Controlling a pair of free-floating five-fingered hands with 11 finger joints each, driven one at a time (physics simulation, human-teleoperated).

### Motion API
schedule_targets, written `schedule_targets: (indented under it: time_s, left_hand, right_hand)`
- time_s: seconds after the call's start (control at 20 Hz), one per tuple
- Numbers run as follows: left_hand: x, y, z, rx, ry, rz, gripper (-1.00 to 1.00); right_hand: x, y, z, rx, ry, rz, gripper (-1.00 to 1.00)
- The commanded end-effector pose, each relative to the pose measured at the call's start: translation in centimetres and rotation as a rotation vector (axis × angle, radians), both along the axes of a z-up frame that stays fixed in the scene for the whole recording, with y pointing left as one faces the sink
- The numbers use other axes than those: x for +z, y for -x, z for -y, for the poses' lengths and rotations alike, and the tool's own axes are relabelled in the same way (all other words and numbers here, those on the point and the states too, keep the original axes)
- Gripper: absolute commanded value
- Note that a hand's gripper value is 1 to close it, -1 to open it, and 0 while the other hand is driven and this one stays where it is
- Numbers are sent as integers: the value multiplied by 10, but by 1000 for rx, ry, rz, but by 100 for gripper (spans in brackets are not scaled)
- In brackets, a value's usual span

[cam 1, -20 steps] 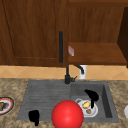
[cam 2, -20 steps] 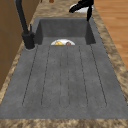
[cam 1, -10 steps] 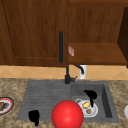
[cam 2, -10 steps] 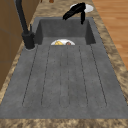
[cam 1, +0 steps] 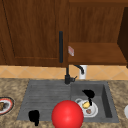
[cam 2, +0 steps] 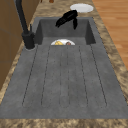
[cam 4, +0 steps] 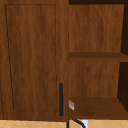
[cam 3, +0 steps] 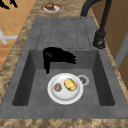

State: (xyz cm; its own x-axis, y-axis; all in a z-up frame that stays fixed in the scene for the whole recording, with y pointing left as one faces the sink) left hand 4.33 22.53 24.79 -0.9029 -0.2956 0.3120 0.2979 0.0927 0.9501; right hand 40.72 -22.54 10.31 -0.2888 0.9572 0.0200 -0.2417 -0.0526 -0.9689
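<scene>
Dark wood cabinets over a grey sink set in a speckled counter. From the left: a plate of food sits on the counter, then the left hand hangs by the drainboard's front edge; can't tell how its fingers are set. A big red ball is up front. The right hand hovers in the basin just above the white plate, fingers relaxed, holding nothing. The yellow food and the brown bit look untouched, nothing lifted yet.
</scene>
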Motion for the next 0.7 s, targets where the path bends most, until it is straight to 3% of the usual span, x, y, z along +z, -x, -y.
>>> schedule_targets:
  time_s: [0.0,0.4,0.65]
  left_hand:
    - [0,0,0,0,0,0,0]
    - [0,0,0,0,0,0,0]
    - [0,0,0,0,0,0,0]
  right_hand:
    - [-26,-1,-9,43,68,24,-100]
    - [-86,12,11,36,15,48,-100]
    - [-115,-27,6,74,36,15,-100]
